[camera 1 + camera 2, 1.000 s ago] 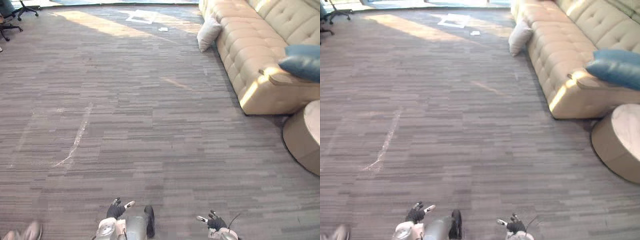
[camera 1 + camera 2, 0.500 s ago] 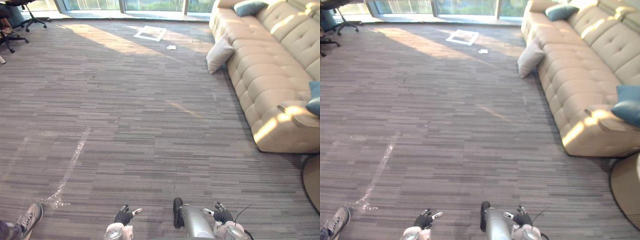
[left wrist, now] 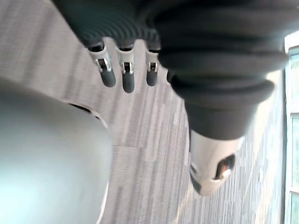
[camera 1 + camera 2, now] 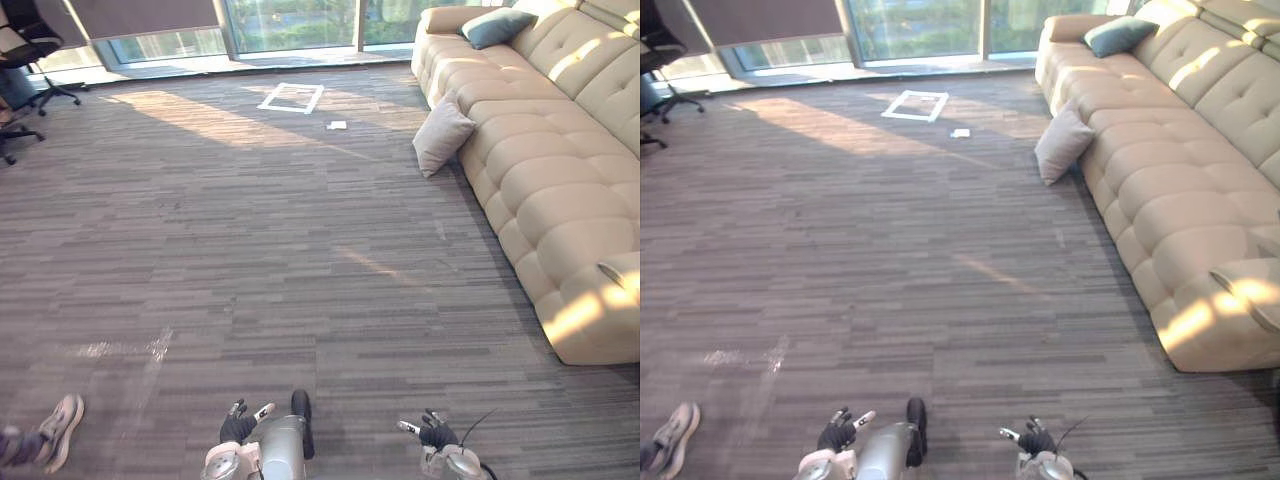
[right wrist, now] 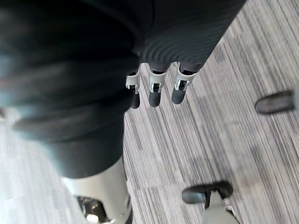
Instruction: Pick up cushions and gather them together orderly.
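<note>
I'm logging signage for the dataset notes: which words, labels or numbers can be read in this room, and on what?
No text can be read.
The white slip on the carpet: too small to tell if it bears print.
The white taped square: plain outline, no characters.
The beige cushion, blue cushion and sofa: no print visible.

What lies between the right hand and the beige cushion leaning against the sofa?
Only bare carpet, with a streak of sunlight, separates the right hand from the beige cushion against the sofa, as the left eye view shows.
</note>
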Available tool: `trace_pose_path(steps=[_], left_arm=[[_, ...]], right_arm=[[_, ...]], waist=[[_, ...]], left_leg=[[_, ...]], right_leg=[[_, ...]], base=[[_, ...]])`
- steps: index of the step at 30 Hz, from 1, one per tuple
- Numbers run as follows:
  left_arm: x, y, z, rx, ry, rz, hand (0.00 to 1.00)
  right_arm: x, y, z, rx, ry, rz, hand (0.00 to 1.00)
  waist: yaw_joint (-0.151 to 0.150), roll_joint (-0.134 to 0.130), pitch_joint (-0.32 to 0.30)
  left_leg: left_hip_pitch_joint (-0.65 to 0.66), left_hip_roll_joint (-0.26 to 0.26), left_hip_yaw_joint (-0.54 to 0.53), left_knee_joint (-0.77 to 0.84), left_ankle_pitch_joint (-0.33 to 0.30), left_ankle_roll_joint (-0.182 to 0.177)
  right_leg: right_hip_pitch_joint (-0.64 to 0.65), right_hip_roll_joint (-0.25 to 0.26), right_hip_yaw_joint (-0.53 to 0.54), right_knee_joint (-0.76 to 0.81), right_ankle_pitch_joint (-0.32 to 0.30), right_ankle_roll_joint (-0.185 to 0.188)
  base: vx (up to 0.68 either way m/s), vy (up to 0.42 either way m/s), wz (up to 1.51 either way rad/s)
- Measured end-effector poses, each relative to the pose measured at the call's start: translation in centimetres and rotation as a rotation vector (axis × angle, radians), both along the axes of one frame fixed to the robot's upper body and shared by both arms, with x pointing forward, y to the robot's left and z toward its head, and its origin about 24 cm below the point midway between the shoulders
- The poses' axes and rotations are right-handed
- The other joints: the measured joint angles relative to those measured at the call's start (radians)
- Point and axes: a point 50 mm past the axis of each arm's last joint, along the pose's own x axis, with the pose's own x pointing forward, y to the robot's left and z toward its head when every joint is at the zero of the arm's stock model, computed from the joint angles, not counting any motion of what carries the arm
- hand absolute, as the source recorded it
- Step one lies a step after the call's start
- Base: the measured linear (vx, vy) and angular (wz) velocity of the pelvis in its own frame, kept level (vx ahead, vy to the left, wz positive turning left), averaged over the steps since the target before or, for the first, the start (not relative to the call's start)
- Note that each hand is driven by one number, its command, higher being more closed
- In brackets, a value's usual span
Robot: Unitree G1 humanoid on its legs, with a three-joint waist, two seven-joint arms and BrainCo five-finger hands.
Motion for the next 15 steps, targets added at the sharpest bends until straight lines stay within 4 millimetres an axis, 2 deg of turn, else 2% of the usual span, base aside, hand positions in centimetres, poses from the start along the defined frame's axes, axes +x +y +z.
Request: trace_pose_path(steps=[1, 2, 3, 4, 5, 6, 7, 8, 9, 10, 12, 13, 14, 15], left_arm=[[-0.1, 0.2, -0.1, 0.008, 0.013, -0.008, 0.00], [0.0, 0.4, -0.1, 0.018, 0.018, -0.022, 0.00], [-0.1, 0.6, -0.2, 0.029, 0.037, -0.045, 0.00], [-0.1, 0.6, -0.2, 0.031, 0.045, -0.056, 0.00], [-0.1, 0.3, -0.3, 0.031, 0.051, -0.072, 0.00], [-0.2, 0.1, -0.4, 0.029, 0.061, -0.092, 0.00], [-0.3, 0.0, -0.5, 0.028, 0.065, -0.099, 0.00], [-0.1, -0.2, -0.5, 0.025, 0.068, -0.105, 0.00], [0.0, -0.2, -0.5, 0.024, 0.068, -0.107, 0.00], [0.3, -0.5, -0.5, 0.020, 0.066, -0.111, 0.00], [0.7, -0.6, -0.3, 0.024, 0.055, -0.126, 0.00], [0.5, -0.6, -0.4, 0.030, 0.064, -0.138, 0.00], [0.3, -0.8, -0.6, 0.023, 0.071, -0.135, 0.00], [0.3, -0.9, -0.6, 0.020, 0.070, -0.130, 0.00]], right_arm=[[-0.3, -0.1, -0.1, -0.005, 0.009, -0.001, 0.00], [-0.6, -0.2, -0.1, -0.012, 0.015, 0.005, 0.00], [-0.6, -0.2, -0.1, -0.021, 0.011, 0.020, 0.00], [-0.7, -0.3, -0.1, -0.023, 0.012, 0.020, 0.00], [-0.8, -0.5, -0.1, -0.030, 0.005, 0.017, 0.00], [-0.6, -0.8, 0.2, -0.041, -0.016, 0.016, 0.00], [-0.6, -0.8, 0.2, -0.042, -0.020, 0.016, 0.00], [-0.1, -0.8, 0.4, -0.045, -0.042, 0.017, 0.00], [0.0, -0.8, 0.5, -0.045, -0.050, 0.017, 0.00], [0.5, -0.9, 0.7, -0.045, -0.067, 0.012, 0.00], [0.7, -0.8, 0.7, -0.043, -0.074, 0.009, 0.00], [0.6, -0.8, 0.7, -0.041, -0.067, 0.006, 0.00], [0.3, -1.2, 0.6, -0.048, -0.056, -0.005, 0.00], [0.4, -1.5, 0.6, -0.053, -0.058, -0.010, 0.00]], waist=[[-0.004, -0.012, 0.001], [-0.008, -0.026, 0.002], [-0.016, -0.039, 0.012], [-0.020, -0.041, 0.011], [-0.026, -0.036, 0.014], [-0.030, -0.025, 0.020], [-0.036, -0.024, 0.020], [-0.054, -0.026, 0.020], [-0.061, -0.027, 0.021], [-0.073, -0.027, 0.025], [-0.078, -0.043, 0.031], [-0.081, -0.063, 0.035], [-0.087, -0.054, 0.028], [-0.087, -0.045, 0.022]], left_leg=[[0.051, -0.023, 0.011, 0.004, -0.052, 0.012], [0.108, -0.047, 0.014, -0.020, -0.083, 0.016], [0.193, -0.076, 0.002, -0.060, -0.113, 0.017], [0.224, -0.083, -0.001, -0.076, -0.118, 0.018], [0.318, -0.088, -0.005, -0.122, -0.136, 0.019], [0.419, -0.088, -0.011, -0.188, -0.143, 0.023], [0.453, -0.086, -0.017, -0.213, -0.144, 0.026], [0.510, -0.079, -0.036, -0.257, -0.149, 0.034], [0.530, -0.076, -0.042, -0.272, -0.152, 0.038], [0.564, -0.067, -0.053, -0.301, -0.165, 0.045], [0.626, -0.064, -0.062, -0.351, -0.191, 0.021], [0.682, -0.081, -0.079, -0.380, -0.211, 0.005], [0.714, -0.070, -0.095, -0.380, -0.215, 0.001], [0.711, -0.056, -0.095, -0.356, -0.215, 0.001]], right_leg=[[-0.067, -0.012, 0.015, 0.213, 0.030, 0.063], [-0.153, -0.024, 0.027, 0.432, 0.121, 0.148], [-0.245, -0.035, 0.020, 0.656, 0.146, 0.158], [-0.271, -0.040, 0.009, 0.711, 0.136, 0.144], [-0.340, -0.039, -0.042, 0.798, 0.098, 0.096], [-0.407, -0.039, -0.111, 0.798, 0.037, 0.051], [-0.435, -0.036, -0.145, 0.770, 0.013, 0.038], [-0.498, -0.026, -0.205, 0.687, -0.020, 0.021], [-0.526, -0.020, -0.221, 0.641, -0.023, 0.018], [-0.573, -0.001, -0.246, 0.500, -0.007, 0.025], [-0.594, 0.021, -0.279, 0.129, 0.137, 0.055], [-0.604, 0.018, -0.271, 0.040, 0.258, 0.038], [-0.613, 0.034, -0.248, 0.101, 0.329, -0.042], [-0.623, 0.043, -0.248, 0.137, 0.298, -0.056]], base=[[0.64, 0.291, 0.04], [0.73, 0.321, 0.11], [0.58, 0.234, 0.10], [0.56, 0.173, 0.18], [0.57, 0.123, 0.10], [0.58, 0.104, 0.11], [0.58, 0.056, 0.24], [0.44, 0.008, 0.33], [0.68, -0.043, 0.44], [0.56, -0.065, 0.40], [0.51, -0.097, 0.42], [0.75, -0.191, 0.34], [0.77, -0.202, 0.21], [0.89, -0.245, -0.03]])
